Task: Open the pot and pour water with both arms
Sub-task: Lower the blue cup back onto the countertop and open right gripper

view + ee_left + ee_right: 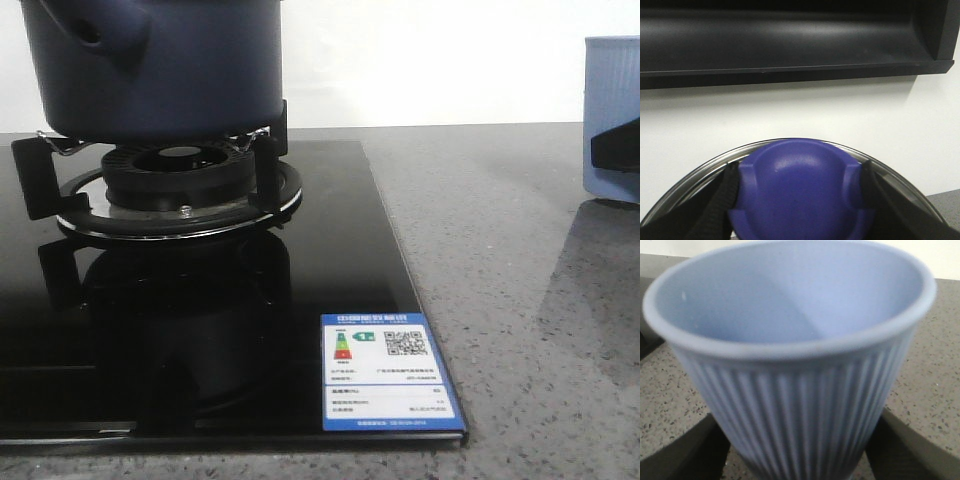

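- At the far left of the front view, the pot (150, 65) is seen standing on the black burner grate (175, 185) of a glossy black glass hob (200, 340); only its lower part is in view, the top being cut off by the frame.
- The pot is shown as dark navy-blue with matte straight sides, and a stubby hollow handle (95, 30) projects from its left side.
- In the left wrist view, the left gripper (800, 200) is closed upon a rounded purple-blue lid knob (800, 190), one dark finger (725, 195) being pressed to each side; the lid's shiny metal rim (705, 167) is seen around the knob, before a white wall and a dark shelf (790, 35).
- In the right wrist view, the right gripper (795, 450) is set around the lower part of a pale blue ribbed cup (795, 365), its fingers (685, 450) lying just beside the cup's sides; whether the cup is firmly gripped cannot be told.
- The cup is found at the far right edge of the front view, on the speckled grey counter (500, 280).
- Between the hob's right edge and the cup, a broad stretch of counter lies open; a label (388, 372) is stuck at the hob's near right corner.
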Available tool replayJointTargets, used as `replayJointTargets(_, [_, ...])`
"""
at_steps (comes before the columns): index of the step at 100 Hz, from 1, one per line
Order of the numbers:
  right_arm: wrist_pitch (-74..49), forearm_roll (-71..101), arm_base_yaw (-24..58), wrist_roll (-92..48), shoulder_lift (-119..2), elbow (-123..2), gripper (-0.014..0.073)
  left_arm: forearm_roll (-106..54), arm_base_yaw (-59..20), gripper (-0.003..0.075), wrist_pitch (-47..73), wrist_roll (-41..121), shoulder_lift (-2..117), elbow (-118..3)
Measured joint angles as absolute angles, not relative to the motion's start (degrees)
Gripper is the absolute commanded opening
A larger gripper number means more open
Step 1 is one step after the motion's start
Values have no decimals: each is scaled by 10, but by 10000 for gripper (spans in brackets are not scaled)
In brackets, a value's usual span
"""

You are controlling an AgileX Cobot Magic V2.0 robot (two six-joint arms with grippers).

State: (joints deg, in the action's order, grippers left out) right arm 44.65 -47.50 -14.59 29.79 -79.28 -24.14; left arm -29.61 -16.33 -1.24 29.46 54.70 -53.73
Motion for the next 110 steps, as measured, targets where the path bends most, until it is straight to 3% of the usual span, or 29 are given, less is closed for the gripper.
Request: replayJointTargets(110, [421, -466, -146, 286, -794, -241, 389, -296, -163, 372, -12, 295, 547, -537])
